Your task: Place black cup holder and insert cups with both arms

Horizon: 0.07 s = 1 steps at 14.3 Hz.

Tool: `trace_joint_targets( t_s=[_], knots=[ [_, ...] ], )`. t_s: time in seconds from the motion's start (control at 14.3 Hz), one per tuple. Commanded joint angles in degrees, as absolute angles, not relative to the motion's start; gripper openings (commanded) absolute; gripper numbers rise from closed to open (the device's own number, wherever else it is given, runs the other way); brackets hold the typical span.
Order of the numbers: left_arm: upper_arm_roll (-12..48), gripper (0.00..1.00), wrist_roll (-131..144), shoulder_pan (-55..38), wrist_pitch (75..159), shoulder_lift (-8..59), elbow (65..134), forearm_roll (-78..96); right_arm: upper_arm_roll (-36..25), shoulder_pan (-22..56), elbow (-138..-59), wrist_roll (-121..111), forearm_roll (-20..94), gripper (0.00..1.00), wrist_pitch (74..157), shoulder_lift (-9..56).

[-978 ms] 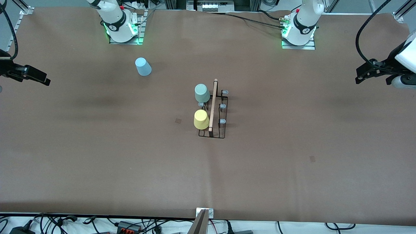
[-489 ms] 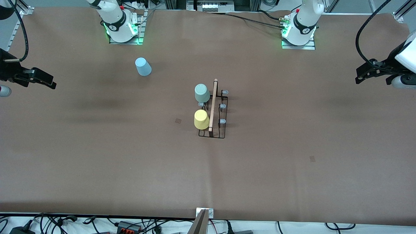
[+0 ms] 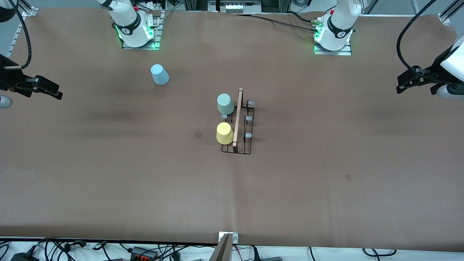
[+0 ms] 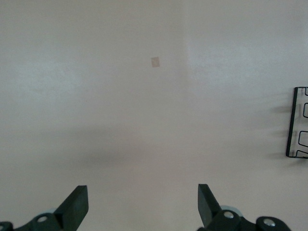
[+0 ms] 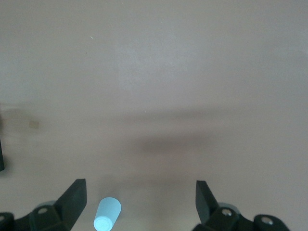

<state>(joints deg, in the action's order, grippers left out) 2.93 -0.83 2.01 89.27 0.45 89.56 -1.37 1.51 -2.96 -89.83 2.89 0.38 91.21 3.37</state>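
Observation:
The black cup holder [image 3: 243, 145] stands at the table's middle, its wooden rod [image 3: 237, 117] on top. A sage green cup [image 3: 225, 103] and a yellow cup [image 3: 224, 133] sit upside down on pegs on the side toward the right arm's end. The light blue cup [image 3: 159, 74] stands upside down on the table near the right arm's base; it also shows in the right wrist view [image 5: 107, 214]. My right gripper [image 3: 54, 92] [image 5: 139, 197] is open and empty, up over the right arm's end of the table. My left gripper [image 3: 401, 86] [image 4: 142, 202] is open and empty, up over the left arm's end.
Several pegs [image 3: 248, 135] on the holder are bare. Small tape marks [image 3: 198, 135] [image 3: 348, 177] lie on the brown table cover. The holder's base edge [image 4: 297, 122] shows in the left wrist view. Cables lie along the table's front edge.
My right gripper has moved a little toward the table's middle, then stopped. The left arm, the cups and the holder have not moved.

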Motion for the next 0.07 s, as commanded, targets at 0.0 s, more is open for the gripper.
trace_joint_targets(
  t_s=[0.0],
  knots=[
    [2.8, 1.0, -1.8, 2.2, 87.9, 1.1, 87.9, -0.3, 1.5, -2.9, -89.0, 2.9, 0.1, 1.0, 90.8, 3.6]
  ],
)
